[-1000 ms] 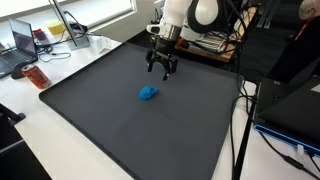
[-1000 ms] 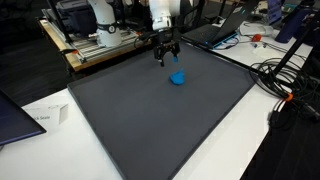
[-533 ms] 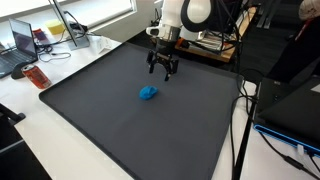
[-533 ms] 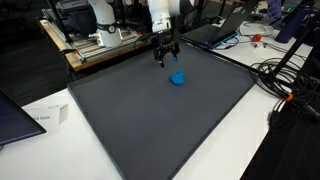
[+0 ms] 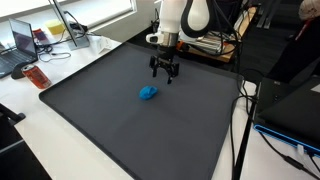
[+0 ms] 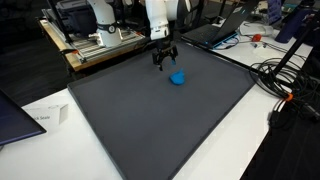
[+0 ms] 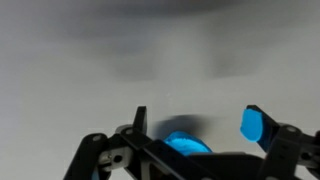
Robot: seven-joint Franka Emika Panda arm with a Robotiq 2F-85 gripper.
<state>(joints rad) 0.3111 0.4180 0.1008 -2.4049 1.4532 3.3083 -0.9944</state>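
Dark surface [image 5: 120,130], broad and flat, filling most of both exterior views, with a pale border around it.

Above the edge at the robot's base, white arm [image 5: 172,18], reaching down over the surface.

Beyond a corner on the pale border, open laptop [image 5: 22,42].

Near that same corner, red can.

Below the arm, pincer [image 5: 165,77], hanging just over the surface with its jaws apart and holding nothing. Hovers between the base-side edge and the blue lump [image 5: 148,93], just beside the lump and clear of it. Same gap plain from the opposite angle: pincer [image 6: 162,66] up and to one side of the blue lump [image 6: 177,78].

Lies bare on the surface, that lump, nearer the base-side edge than the opposite edge and roughly midway between the two side edges. In the wrist view, shows as a blurred blue lump [image 7: 185,145] low between the two dark fingers.

Compared with a second ago: pincer shifted slightly and a little lower, arm's upper part turned somewhat, jaws as wide as before. Blue lump in the same spot.
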